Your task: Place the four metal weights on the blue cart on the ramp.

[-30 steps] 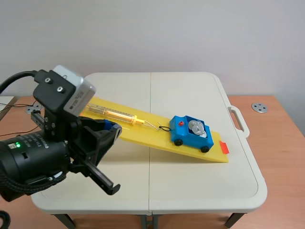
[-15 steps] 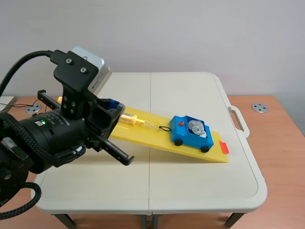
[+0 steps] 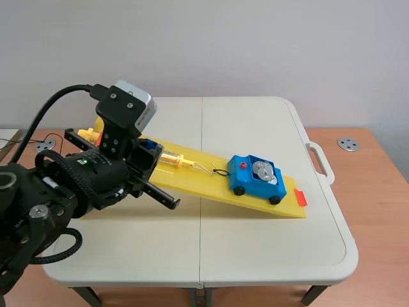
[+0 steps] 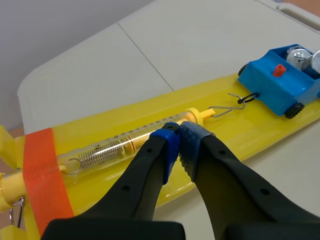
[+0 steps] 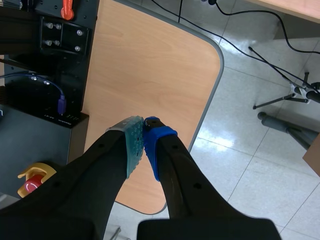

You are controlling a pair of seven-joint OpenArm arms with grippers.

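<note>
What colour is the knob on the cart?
The knob is orange-red, clearest in the left wrist view.

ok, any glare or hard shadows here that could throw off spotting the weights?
Scene view: even light, just a faint shadow under the yellow ramp; the metal weights in the blue cart glint. Left wrist view: bright highlights on those weights and on the clear spring scale. Right wrist view: sheen on the floor tiles; no weights in sight.

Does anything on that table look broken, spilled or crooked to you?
Nothing stands out. The cart sits upright low on the ramp, with the weights inside it, and it is hooked to the scale. The left end effector is shut and empty, over the scale.
</note>
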